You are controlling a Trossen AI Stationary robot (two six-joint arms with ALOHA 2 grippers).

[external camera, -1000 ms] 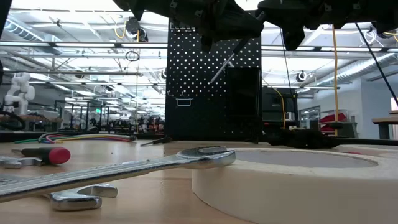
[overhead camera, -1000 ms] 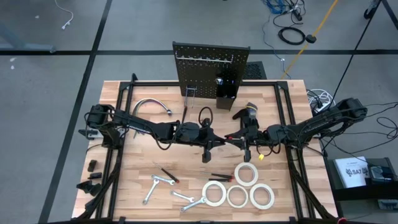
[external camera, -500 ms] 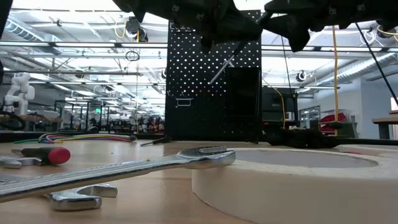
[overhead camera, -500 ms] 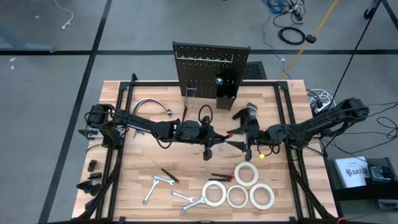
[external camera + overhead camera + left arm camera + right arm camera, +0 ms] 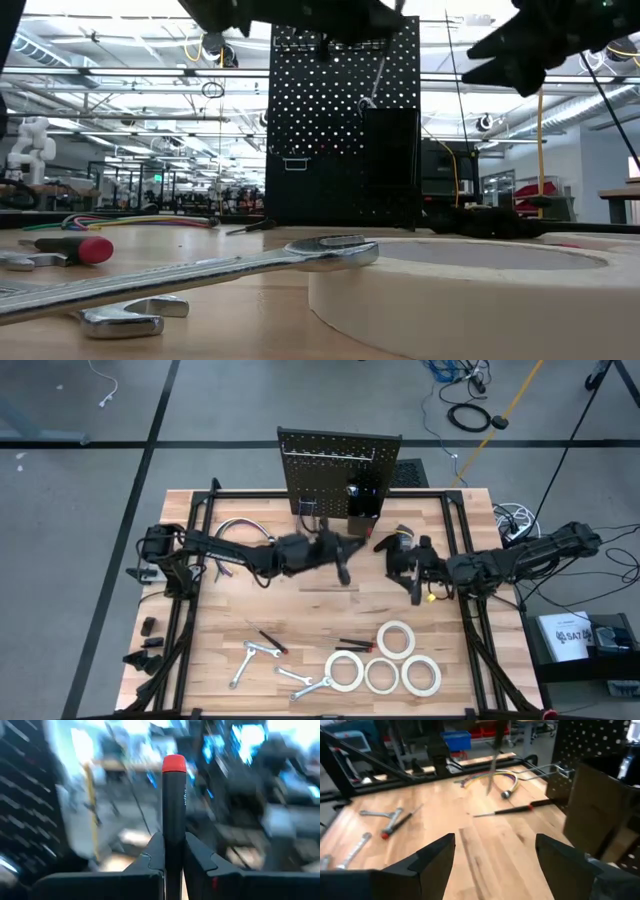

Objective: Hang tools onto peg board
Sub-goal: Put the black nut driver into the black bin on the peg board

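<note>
My left gripper (image 5: 338, 557) is above the table's middle, just in front of the peg board (image 5: 340, 470), shut on a black-handled screwdriver with a red cap (image 5: 173, 763). Its thin shaft (image 5: 378, 75) hangs down before the peg board (image 5: 340, 130). My right gripper (image 5: 495, 855) stands open to the right of it (image 5: 405, 572), with nothing between its fingers. Several white tape rolls (image 5: 395, 642) and silver wrenches (image 5: 250, 660) lie flat near the front edge. Another screwdriver (image 5: 507, 811) lies on the wood. My left gripper pinches the screwdriver's black handle (image 5: 173, 845) between its two fingers, below the red cap. The fingers come about level and lie across the handle. The screwdriver stands roughly upright, cap up and shaft down, lifted clear of the table.
A curved bundle of coloured cables (image 5: 240, 528) lies at the back left, and a black glove (image 5: 392, 540) sits near the black box bin (image 5: 600, 805). Metal hooks (image 5: 545, 768) stick out of the board's front. Two small screwdrivers (image 5: 270, 640) lie by the wrenches.
My right gripper has opened and drawn back toward the table's right edge. My left gripper has risen and gone toward the peg board with the screwdriver, tipping upward; the shaft, slanted before, now hangs nearly upright in front of the board.
</note>
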